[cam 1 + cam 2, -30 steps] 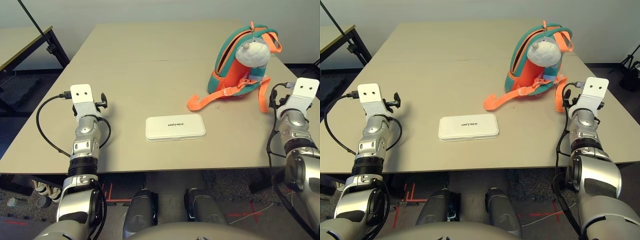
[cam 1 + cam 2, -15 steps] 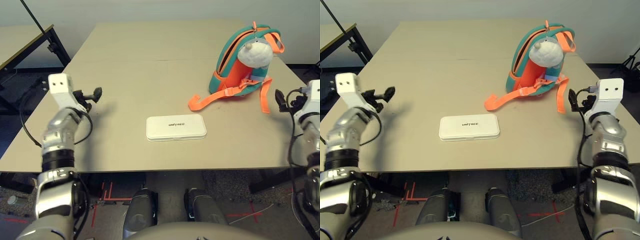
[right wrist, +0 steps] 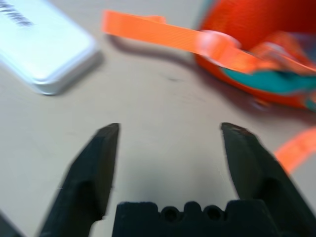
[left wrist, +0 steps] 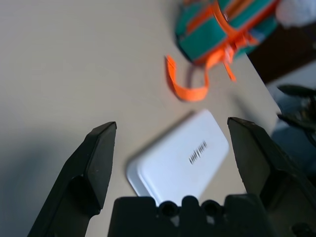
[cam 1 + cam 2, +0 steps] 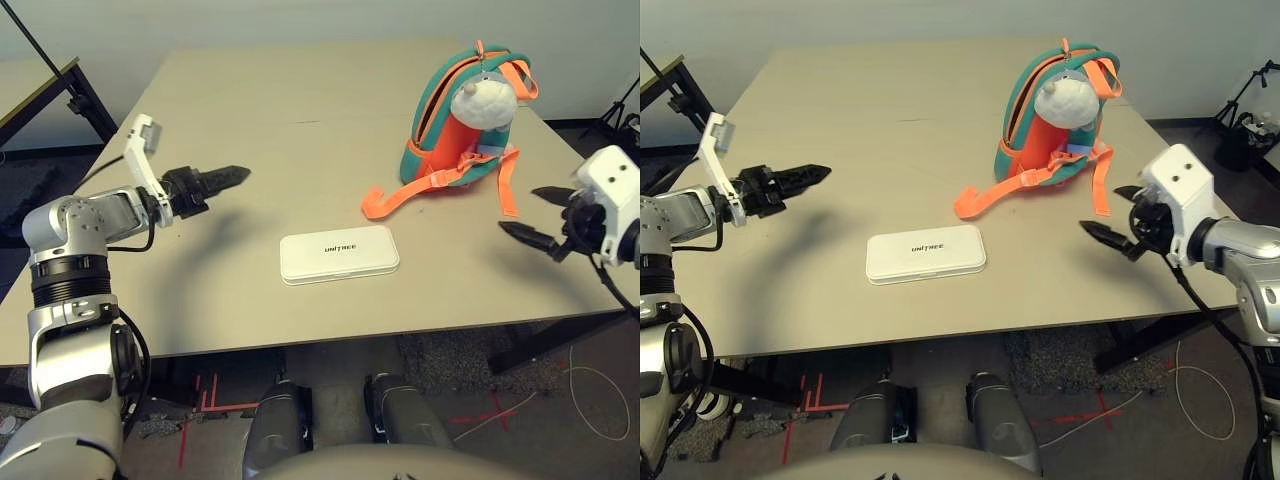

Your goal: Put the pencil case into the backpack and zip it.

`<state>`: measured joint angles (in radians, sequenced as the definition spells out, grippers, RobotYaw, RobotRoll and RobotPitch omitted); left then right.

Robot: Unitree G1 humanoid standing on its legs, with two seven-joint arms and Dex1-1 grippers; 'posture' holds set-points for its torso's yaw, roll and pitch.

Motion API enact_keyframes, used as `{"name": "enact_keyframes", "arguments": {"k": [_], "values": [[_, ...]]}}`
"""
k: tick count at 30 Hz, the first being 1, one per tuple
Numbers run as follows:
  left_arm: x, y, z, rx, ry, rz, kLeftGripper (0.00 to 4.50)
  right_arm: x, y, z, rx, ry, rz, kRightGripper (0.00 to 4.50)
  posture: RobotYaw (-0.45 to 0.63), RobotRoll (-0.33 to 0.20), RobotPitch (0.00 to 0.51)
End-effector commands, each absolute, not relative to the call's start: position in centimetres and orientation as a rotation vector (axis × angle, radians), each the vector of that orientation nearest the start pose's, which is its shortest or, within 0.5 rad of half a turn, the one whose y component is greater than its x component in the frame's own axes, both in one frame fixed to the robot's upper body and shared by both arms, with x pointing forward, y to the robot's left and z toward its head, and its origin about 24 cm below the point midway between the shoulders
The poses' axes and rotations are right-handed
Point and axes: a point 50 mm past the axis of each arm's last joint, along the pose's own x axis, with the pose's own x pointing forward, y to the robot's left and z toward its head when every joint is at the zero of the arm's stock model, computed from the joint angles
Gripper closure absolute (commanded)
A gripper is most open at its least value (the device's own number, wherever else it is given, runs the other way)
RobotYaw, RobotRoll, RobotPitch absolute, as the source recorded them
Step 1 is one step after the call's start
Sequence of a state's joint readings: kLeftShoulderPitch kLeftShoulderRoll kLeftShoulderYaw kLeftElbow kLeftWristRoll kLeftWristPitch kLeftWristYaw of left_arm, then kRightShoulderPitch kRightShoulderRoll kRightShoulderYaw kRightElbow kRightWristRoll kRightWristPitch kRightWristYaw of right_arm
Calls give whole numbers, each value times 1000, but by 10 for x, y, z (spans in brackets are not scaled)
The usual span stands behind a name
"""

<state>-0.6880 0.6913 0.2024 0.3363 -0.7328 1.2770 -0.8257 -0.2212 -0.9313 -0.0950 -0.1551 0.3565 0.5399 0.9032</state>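
pencil case [image 5: 339, 255] flat on table, between left tool [image 5: 222, 179], right tool [image 5: 538, 216]

I read this as lab or test room: plain beige tabletop [image 5: 300, 110], bare white wall [image 5: 300, 20] behind, red tape marks [image 5: 205, 385] on carpeted floor, loose cable [image 5: 590, 385], black tripod legs [image 5: 1240, 95] at side.

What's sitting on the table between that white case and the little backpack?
Just one loose orange strap trailing from the backpack toward the pencil case; the rest is bare table, as the left eye view shows.
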Motion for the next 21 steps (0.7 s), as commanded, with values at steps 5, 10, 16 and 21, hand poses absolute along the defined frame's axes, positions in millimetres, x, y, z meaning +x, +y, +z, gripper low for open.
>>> {"name": "enact_keyframes", "arguments": {"k": [5,10,16,21], "values": [[310,224,173,-631,689,-973,0,279,-228,147,-572,365,873,3305,-190,0,55],[315,220,159,-770,822,-929,0,292,-213,141,-636,355,921,4484,-193,0,59],[311,214,137,-874,981,-903,0,304,-205,135,-750,358,946,4484,-202,0,63],[309,217,125,-868,1034,-862,0,309,-200,135,-766,347,960,4484,-200,0,61]]}}
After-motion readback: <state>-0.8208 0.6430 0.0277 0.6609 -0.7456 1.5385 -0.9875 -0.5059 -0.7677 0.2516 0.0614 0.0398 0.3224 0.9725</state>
